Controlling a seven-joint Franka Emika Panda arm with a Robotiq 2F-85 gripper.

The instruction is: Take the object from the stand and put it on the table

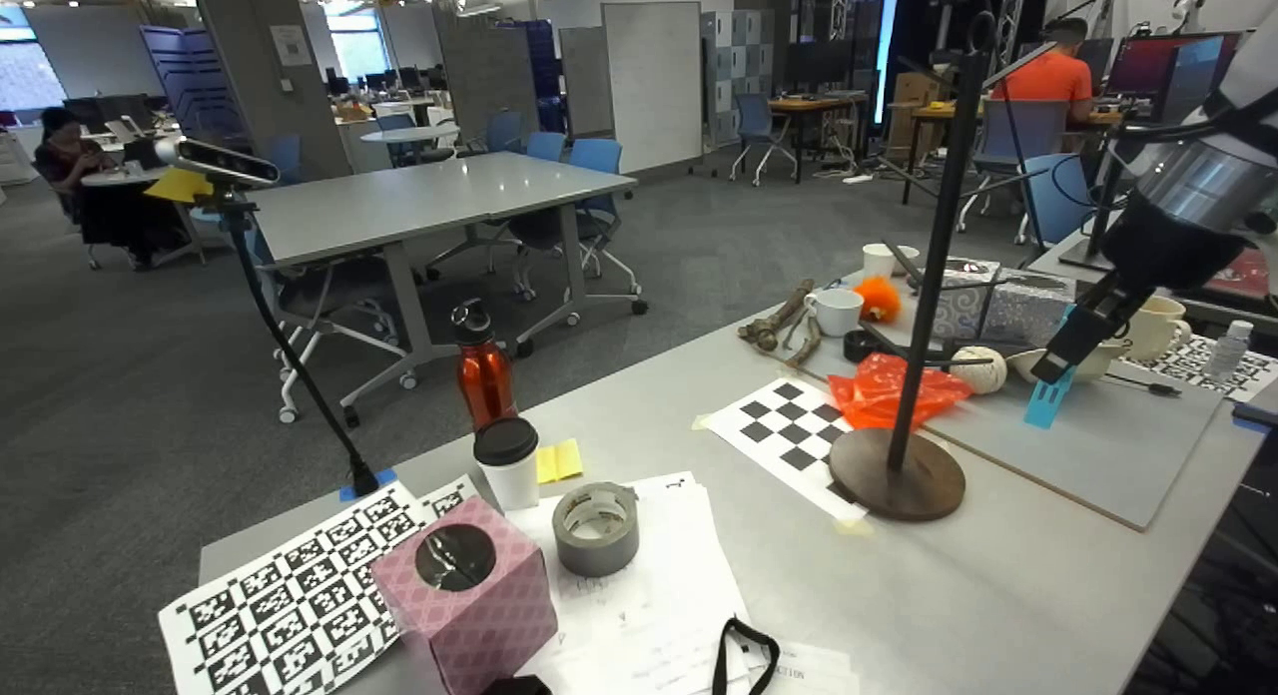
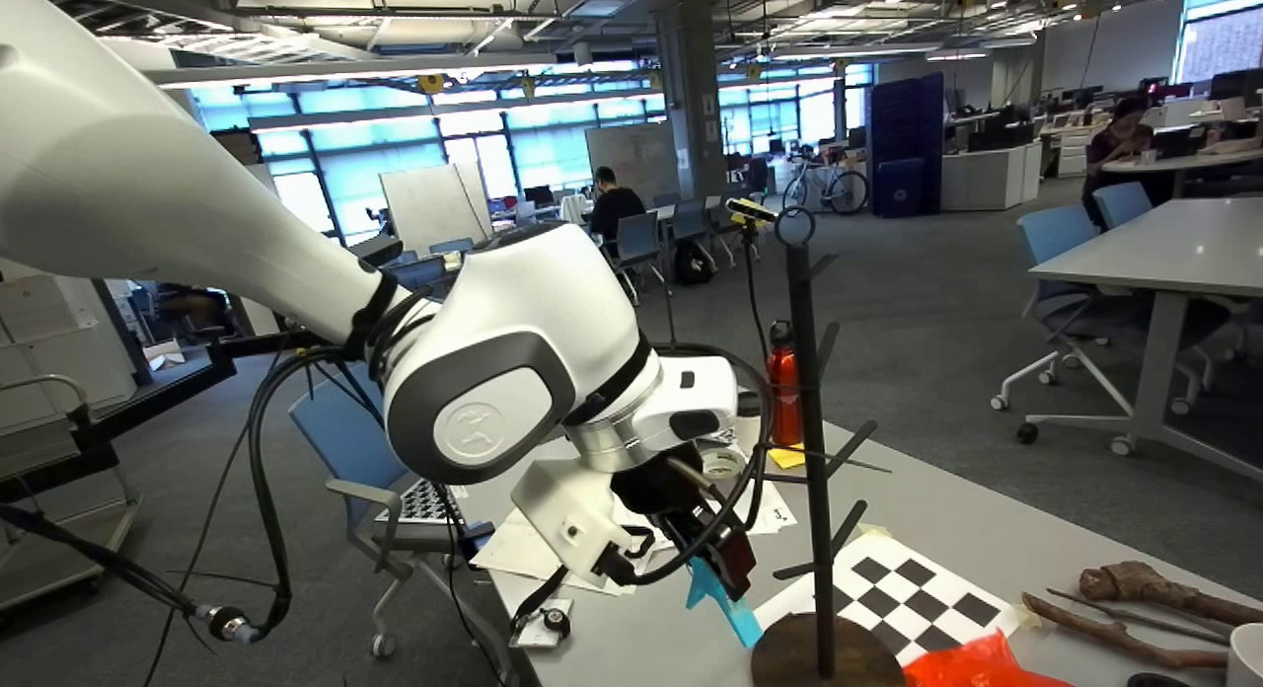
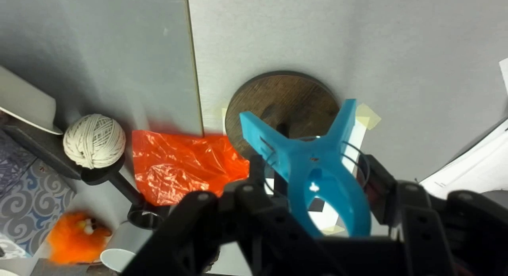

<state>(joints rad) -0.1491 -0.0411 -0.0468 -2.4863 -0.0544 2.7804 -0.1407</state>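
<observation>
The light-blue piece point(image 1: 1045, 405) has short prongs at its lower end and thin wire loops at its sides. My gripper point(image 1: 1053, 367) is shut on it; the fingers sit at its sides, as the wrist view shows around the piece point(image 3: 309, 149). In both exterior views the piece hangs prongs-down, above the table point(image 1: 859, 585) and apart from the visible pegs of the stand point(image 1: 934, 276). The black pole also shows to the right of the gripper point(image 2: 725, 569) as part of the stand point(image 2: 814, 450). In the wrist view the base point(image 3: 285, 95) lies behind the piece; most of the pole is hidden.
A grey board point(image 1: 1088, 465) lies below the gripper. An orange plastic bag point(image 3: 186, 165), twine ball point(image 3: 94, 140), mug point(image 1: 836, 312) and sticks lie near the stand. A checkerboard sheet point(image 1: 774, 425) lies by the base. A pink box point(image 1: 479, 605) and tape roll point(image 1: 596, 535) stand farther along.
</observation>
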